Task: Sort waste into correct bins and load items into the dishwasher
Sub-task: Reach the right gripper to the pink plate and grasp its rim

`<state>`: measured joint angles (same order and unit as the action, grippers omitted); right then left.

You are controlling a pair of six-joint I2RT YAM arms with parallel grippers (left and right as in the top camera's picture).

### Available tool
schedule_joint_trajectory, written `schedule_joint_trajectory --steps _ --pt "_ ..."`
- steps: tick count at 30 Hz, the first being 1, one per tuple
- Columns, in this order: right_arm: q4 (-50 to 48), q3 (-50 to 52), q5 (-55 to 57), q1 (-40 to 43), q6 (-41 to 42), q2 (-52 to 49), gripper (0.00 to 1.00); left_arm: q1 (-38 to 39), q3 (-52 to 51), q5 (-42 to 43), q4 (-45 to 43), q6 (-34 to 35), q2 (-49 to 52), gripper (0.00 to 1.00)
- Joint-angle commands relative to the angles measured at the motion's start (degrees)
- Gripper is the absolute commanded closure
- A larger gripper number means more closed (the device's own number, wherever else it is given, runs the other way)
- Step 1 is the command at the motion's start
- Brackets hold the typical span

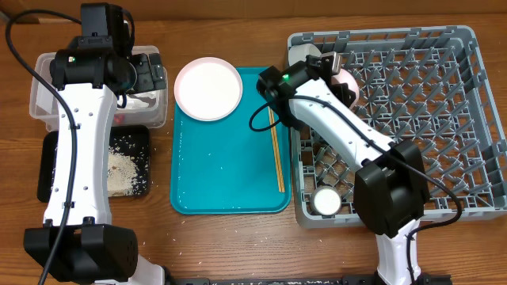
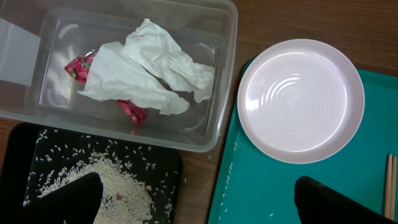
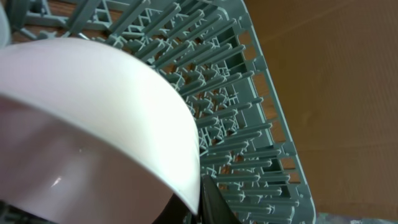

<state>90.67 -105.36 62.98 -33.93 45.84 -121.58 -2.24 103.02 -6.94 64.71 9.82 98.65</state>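
Note:
A crumpled white napkin [image 2: 149, 74] with red scraps lies in the clear tub [image 2: 217, 37]. Below the tub, rice crumbs [image 2: 106, 180] fill the black tray [image 2: 25, 149]. My left gripper [image 2: 199, 202] hangs open and empty above the trays, near the tub [image 1: 47, 95] in the overhead view. The pink plate [image 1: 207, 87] and the chopsticks [image 1: 277, 154] rest on the teal tray [image 1: 222, 182]. My right gripper [image 3: 199, 205] is shut on the rim of another pink plate [image 3: 93, 124], tilted on edge inside the grey dish rack [image 1: 412, 119]. A small white cup [image 1: 325, 201] stands in the rack's near left corner.
A white bowl [image 1: 305, 54] sits at the rack's far left corner. A few rice grains lie scattered on the teal tray [image 2: 249, 186]. Bare wooden table [image 1: 238, 245] surrounds the containers. My right arm [image 1: 348, 134] stretches across the rack's left side.

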Motion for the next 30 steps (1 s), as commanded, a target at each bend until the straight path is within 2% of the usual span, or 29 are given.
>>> schedule_joint_trajectory --steps 1,4,7,13,16,18,19,21,24,27,30 --pt "0.63 -0.02 -1.57 -1.84 0.87 0.26 0.96 0.39 1.27 -0.70 -0.20 -0.85 0.46 0.00" --pt "1.64 -0.02 -1.62 -3.76 0.87 0.26 0.86 0.39 1.27 -0.72 -0.20 -0.85 0.46 0.00" --pt "2.73 -0.02 -2.10 -5.29 0.87 0.26 0.62 0.39 1.27 -0.72 -0.20 -0.85 0.46 0.00" --pt "5.22 -1.84 -7.39 -8.37 0.87 0.28 0.35 0.39 1.27 -0.72 -0.20 -0.85 0.46 0.00" --pt "5.51 -5.53 -11.65 -9.51 0.87 0.28 0.14 0.39 1.27 -0.72 -0.20 -0.83 0.46 0.00" --pt "5.46 -8.72 -14.58 -9.51 0.85 0.28 0.05 0.39 1.27 -0.72 -0.20 -0.85 0.46 0.00" --pt "4.33 -14.53 -19.91 -9.16 0.04 0.28 0.00 0.39 1.27 -0.72 -0.20 -0.85 0.46 0.00" --pt "1.05 -17.81 -24.35 -8.83 -2.89 0.28 0.00 0.39 1.27 -0.72 -0.20 -0.85 0.46 0.00" --pt "-9.16 -19.91 -33.31 -7.96 -9.81 0.28 0.00 0.39 1.27 -0.72 -0.20 -0.85 0.46 0.00" --pt "-20.31 -18.93 -41.59 -6.19 -13.94 -0.13 0.18 0.39 1.27 -0.72 -0.20 -0.85 0.46 0.01" --pt "-28.02 -18.49 -47.06 -4.35 -14.23 -2.19 0.23 0.37 1.27 -0.72 -0.20 -0.85 0.46 0.00"
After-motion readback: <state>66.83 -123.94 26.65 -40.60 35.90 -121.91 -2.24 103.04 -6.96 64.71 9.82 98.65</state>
